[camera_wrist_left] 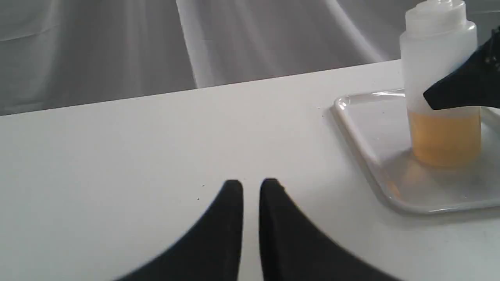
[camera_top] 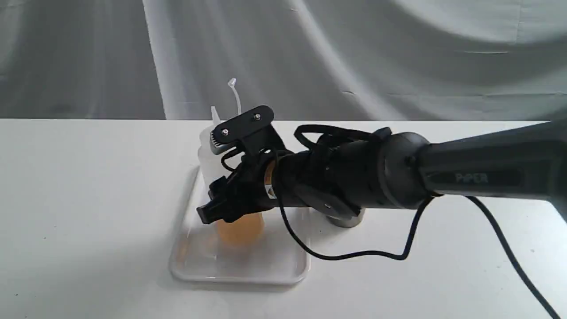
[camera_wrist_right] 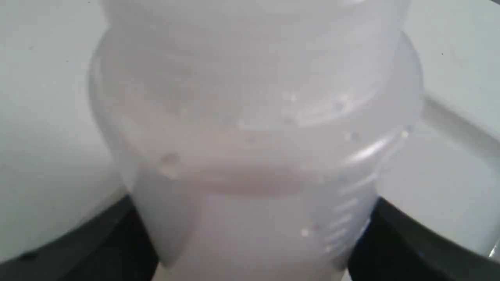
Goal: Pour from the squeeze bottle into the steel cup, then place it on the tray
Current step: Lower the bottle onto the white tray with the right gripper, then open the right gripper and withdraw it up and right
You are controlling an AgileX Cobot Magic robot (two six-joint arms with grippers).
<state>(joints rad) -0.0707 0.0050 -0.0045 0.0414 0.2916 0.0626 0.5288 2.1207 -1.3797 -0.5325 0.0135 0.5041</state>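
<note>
Exterior view: squeeze bottle (camera_top: 241, 228) is standing upright on tray (camera_top: 248, 275), amber liquid filling approx. its lower third. Steel cup (camera_top: 345, 220) is sitting just right of tray, mostly hidden by arm. White bench (camera_top: 88, 199), grey drape (camera_top: 398, 57) behind. R gripper (camera_top: 211, 176) jaws are clasping bottle's sides, arm reaching in level. L gripper (camera_wrist_left: 251, 187) jaws are sitting nearly together, empty, over bench.

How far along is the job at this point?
Nearly done, it seems: the squeeze bottle stands upright on the tray, partly filled. The arm hides whether the steel cup holds liquid. In hand: the right hand flanks the bottle; whether it is gripping is unclear. Left to do: release and withdraw.
</note>
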